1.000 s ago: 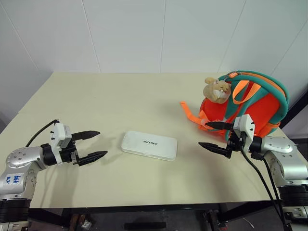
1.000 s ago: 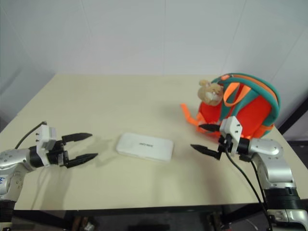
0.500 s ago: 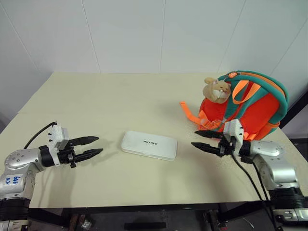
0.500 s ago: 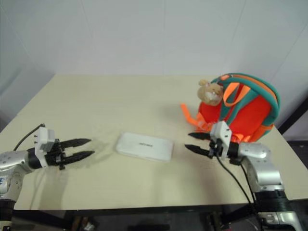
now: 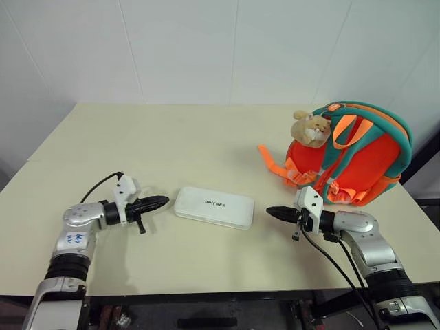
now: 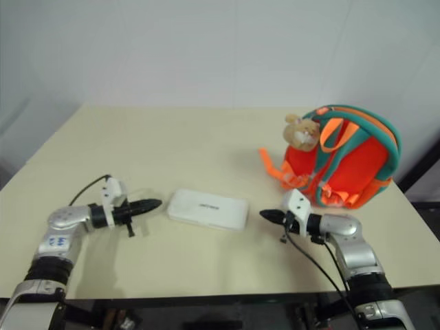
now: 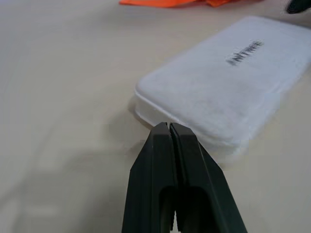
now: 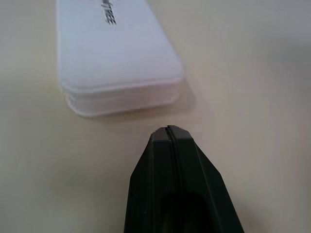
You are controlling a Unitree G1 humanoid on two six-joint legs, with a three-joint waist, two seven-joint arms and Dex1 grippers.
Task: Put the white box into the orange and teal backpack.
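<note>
The white box (image 5: 213,207) lies flat near the middle of the table, dark lettering on its lid. My left gripper (image 5: 163,201) is shut and empty, its tip just short of the box's left end (image 7: 160,104). On the other side my right gripper (image 5: 269,212) is shut too, pointing at the box's right end (image 8: 121,92) with a small gap. The orange and teal backpack (image 5: 357,158) stands upright at the table's right, a tan plush toy (image 5: 309,128) on its upper left.
An orange webbing strap (image 5: 273,163) trails from the backpack onto the beige table (image 5: 172,144). A white wall rises behind the far edge. The table's front edge runs just below both arms.
Both grippers went from wide open to shut. Each arm came down and in toward the box, so the tips now flank its two ends.
</note>
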